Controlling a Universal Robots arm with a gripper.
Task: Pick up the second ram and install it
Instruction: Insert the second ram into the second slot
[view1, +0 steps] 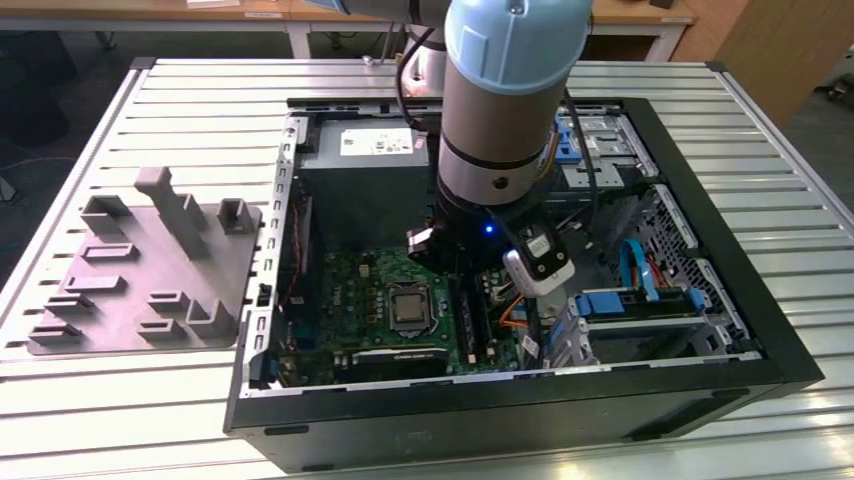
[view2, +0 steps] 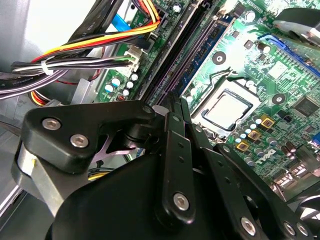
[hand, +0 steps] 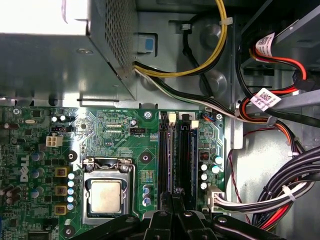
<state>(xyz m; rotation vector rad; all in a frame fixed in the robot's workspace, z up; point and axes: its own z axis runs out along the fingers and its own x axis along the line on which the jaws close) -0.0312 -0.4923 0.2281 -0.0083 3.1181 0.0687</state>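
Fingers (view2: 176, 150), black metal, drawn close together on the gripper (hand: 173, 196). Their tips are at the long black plastic memory slots (hand: 170, 150) of the green motherboard (hand: 100, 130), beside the square silver processor (hand: 106, 196). Whether they pinch anything: cannot tell. Second ram: cannot be told apart from the slots. Open black computer case (view1: 787, 340), centre of the exterior view.

An open black computer case (view1: 507, 400) lies on a slatted metal table (view1: 747, 120); inside, a green motherboard (view1: 354, 290) carries a silver processor (hand: 106, 196); a grey power supply (view1: 360, 175) adjoins it. A grey moulded holder (view1: 134, 270) sits at the exterior view's left of the case.
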